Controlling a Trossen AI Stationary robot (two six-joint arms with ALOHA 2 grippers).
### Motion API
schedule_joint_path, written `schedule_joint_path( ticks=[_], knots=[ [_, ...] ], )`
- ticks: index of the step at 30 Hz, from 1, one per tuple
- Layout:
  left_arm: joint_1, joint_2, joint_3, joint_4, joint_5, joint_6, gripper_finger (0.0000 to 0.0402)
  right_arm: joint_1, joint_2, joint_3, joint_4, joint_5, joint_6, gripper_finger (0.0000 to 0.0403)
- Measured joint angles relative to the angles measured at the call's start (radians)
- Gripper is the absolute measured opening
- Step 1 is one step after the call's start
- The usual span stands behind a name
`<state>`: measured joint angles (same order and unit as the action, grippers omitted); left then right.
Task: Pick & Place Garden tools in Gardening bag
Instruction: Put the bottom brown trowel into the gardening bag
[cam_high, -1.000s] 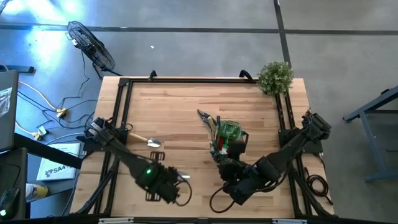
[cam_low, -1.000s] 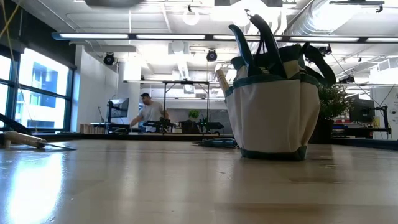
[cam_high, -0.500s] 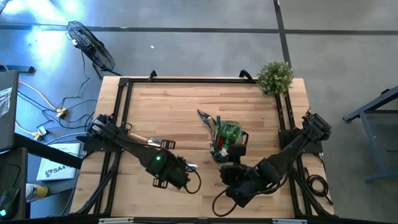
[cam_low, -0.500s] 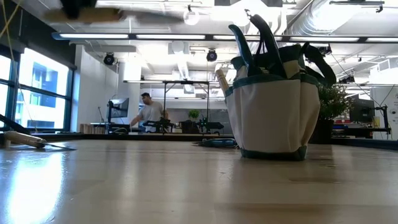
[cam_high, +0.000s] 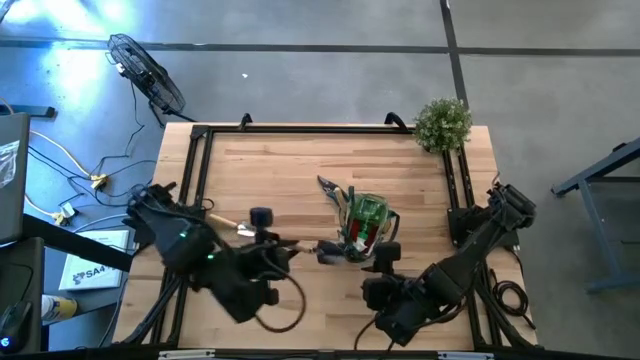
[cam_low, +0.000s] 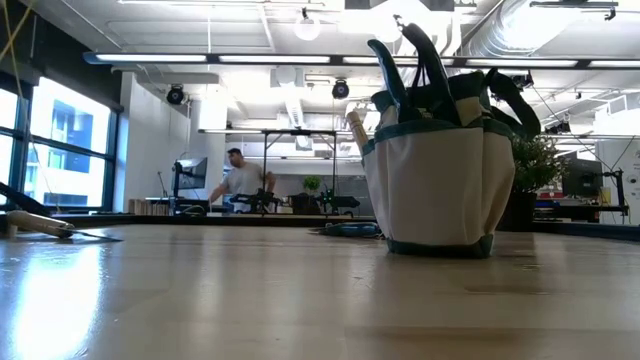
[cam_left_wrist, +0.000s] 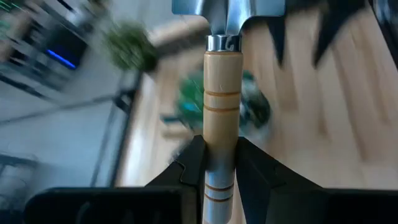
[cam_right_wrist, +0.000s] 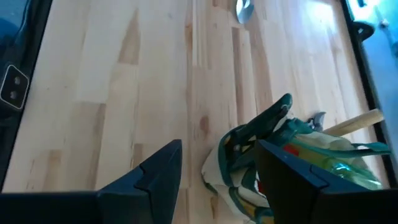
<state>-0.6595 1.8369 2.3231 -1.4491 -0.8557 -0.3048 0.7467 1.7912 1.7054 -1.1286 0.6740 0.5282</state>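
Note:
The beige gardening bag (cam_high: 365, 225) with dark green trim stands upright on its base at the table's middle right, also in the low view (cam_low: 440, 150). A green spray bottle (cam_high: 371, 210), a red piece (cam_high: 350, 236) and a wooden handle (cam_right_wrist: 360, 119) stick out of it. My left gripper (cam_high: 300, 248) is shut on a wooden-handled trowel (cam_left_wrist: 221, 93) just left of the bag. My right gripper (cam_right_wrist: 219, 149) is open and empty, just near of the bag. Another trowel (cam_low: 50, 224) lies flat at the table's left. Pruning shears (cam_high: 328, 187) lie by the bag's far left. My left gripper pinches the trowel's wooden handle (cam_left_wrist: 220, 146) between its two fingers (cam_left_wrist: 194, 163), on the half away from the blade. The handle runs forward along the fingers, and the metal blade (cam_left_wrist: 227, 7) points toward the bag. The trowel is lifted clear of the table, about level.
A bushy green plant (cam_high: 442, 123) stands at the far right corner. Black frame rails (cam_high: 195, 165) run along the table's left and right sides. A person (cam_low: 240, 180) stands far off in the room behind. A fan (cam_high: 145, 72) stands on the floor at the far left.
My left gripper has carried the trowel from near the table's front edge toward the far right, up to the bag's left side, and stays shut on it. The bag and the trowel on the table have not moved.

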Motion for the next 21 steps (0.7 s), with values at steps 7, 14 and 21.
schedule_joint_path(
  ticks=[7, 14, 21],
  knots=[
    [-0.101, -0.058, -0.013, 0.176, -0.327, 0.012, 0.0052, 0.063, 0.0, 0.0, -0.017, 0.177, -0.003, 0.0193],
    [-0.104, -0.064, -0.013, 0.227, -0.427, -0.112, 0.0052, 0.156, 0.0, 0.0, -0.02, 0.541, -0.171, 0.0193],
    [0.009, -0.08, -0.013, 0.221, -0.233, -0.257, 0.0052, 0.224, 0.0, 0.001, 0.231, 0.896, -0.72, 0.0193]
  ],
)
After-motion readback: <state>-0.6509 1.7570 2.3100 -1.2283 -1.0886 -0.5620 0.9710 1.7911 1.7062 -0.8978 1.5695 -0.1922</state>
